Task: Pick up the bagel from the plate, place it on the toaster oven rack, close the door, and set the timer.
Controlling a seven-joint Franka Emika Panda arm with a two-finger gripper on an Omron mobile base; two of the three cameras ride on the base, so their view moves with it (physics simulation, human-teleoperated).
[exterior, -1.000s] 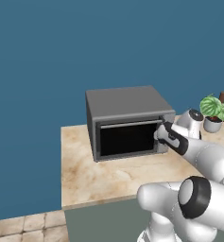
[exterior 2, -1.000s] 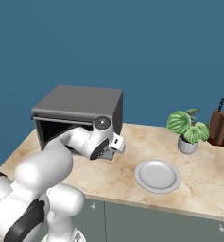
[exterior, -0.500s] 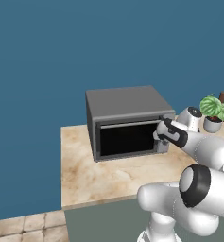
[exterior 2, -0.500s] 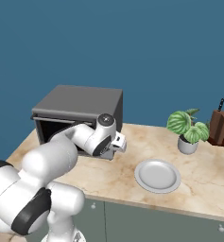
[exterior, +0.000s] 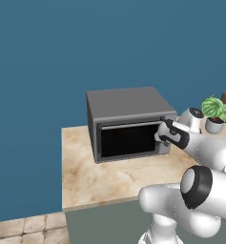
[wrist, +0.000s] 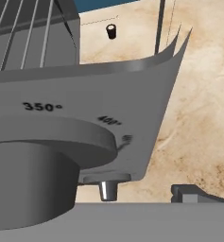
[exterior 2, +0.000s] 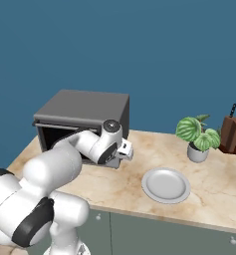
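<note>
We see the plate (exterior 2: 166, 185) bare, the toaster oven (exterior: 128, 122) door (exterior: 128, 141) shut, and our spread, empty gripper (exterior 2: 123, 151) at the right-hand knob (wrist: 35, 163), so we judge only the timer remains.

Grey boxy toaster oven (exterior: 126, 109) standing on counter, dark glass door (exterior: 128, 140) shut. White round plate (exterior 2: 166, 185) lying flat, well right of it.

A: Where do the base cameras look from?
B: Behind the arm, left and right, both down on the grey boxy metal toaster oven (exterior: 126, 121) (exterior 2: 84, 117).
A: The hand camera?
B: Pressed near its round grey knob (wrist: 35, 168).
</note>
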